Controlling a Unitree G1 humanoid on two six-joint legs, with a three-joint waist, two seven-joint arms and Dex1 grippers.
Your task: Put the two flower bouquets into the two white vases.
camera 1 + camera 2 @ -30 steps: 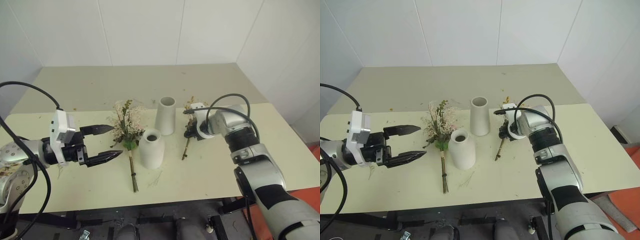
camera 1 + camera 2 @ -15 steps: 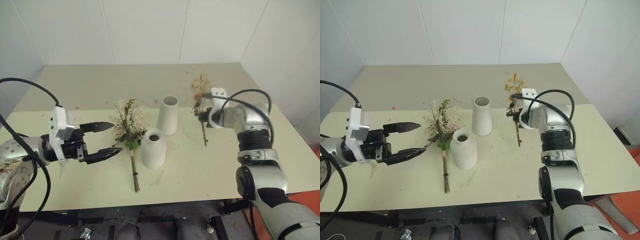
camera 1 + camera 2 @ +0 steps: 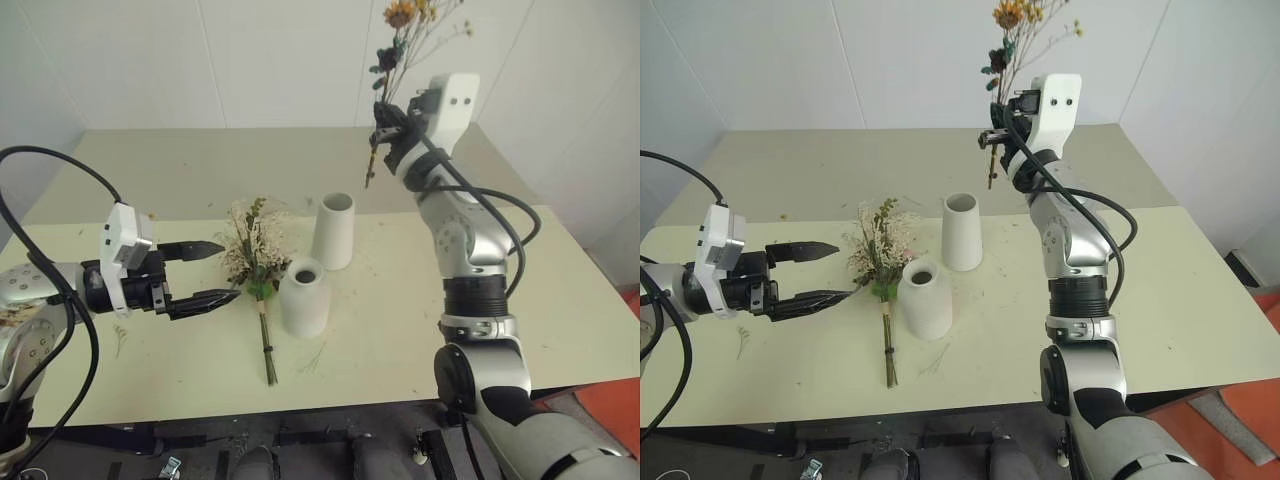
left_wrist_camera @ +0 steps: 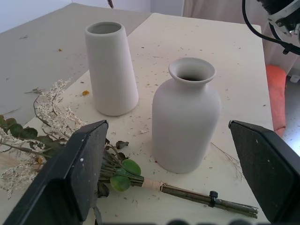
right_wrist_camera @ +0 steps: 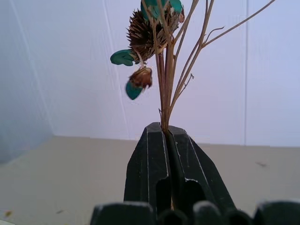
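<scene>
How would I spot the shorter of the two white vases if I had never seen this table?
Look at the middle of the pale green table, where two white vases stand close together. The shorter vase is the nearer one, beside the fluffy cream bouquet lying flat. Unlike the tall straight vase behind it, it has rounded shoulders and a narrow flared neck.

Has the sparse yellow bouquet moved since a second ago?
Yes. The sparse bouquet has gone up off the table, where it lay right of the tall vase; now it is upright, high above that vase, clamped in the right gripper.
</scene>
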